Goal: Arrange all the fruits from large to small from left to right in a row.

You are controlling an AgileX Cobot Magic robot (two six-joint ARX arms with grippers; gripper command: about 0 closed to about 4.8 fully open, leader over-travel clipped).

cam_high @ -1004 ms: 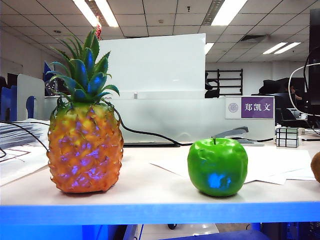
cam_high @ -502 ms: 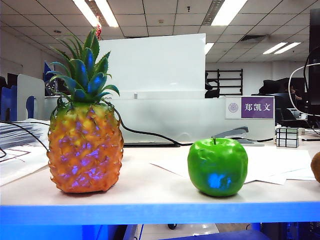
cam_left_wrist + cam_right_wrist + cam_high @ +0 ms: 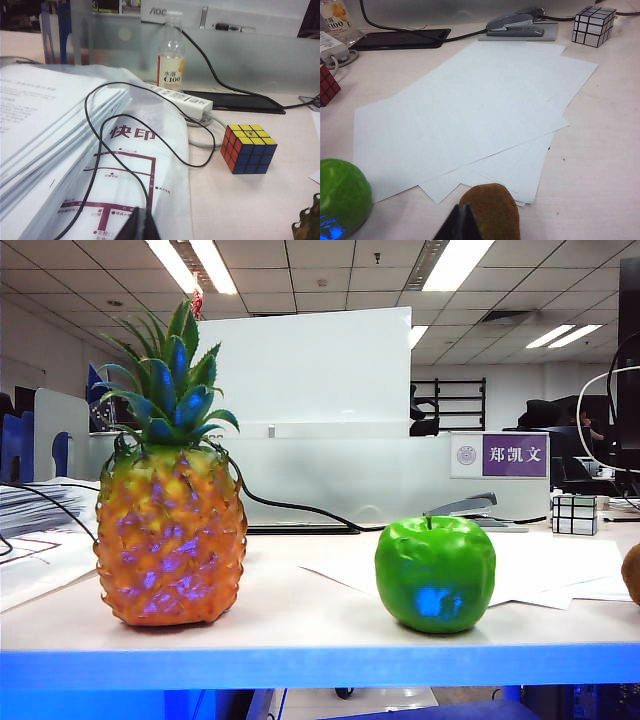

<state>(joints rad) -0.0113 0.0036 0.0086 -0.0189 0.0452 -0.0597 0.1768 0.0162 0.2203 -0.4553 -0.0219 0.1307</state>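
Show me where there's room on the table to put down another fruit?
Bare tabletop lies between the pineapple and the green apple, and beside the kiwi, toward the mirror cube. The loose paper sheets are flat too. It's crowded by the paper stack, cable and colored puzzle cube.

L pincer point(image 3: 139, 226): dark tips pressed together, low over the worktop, seen only in its wrist cam. R pincer point(image 3: 461, 224): same, tips together, low. Neither shows in exterior view.
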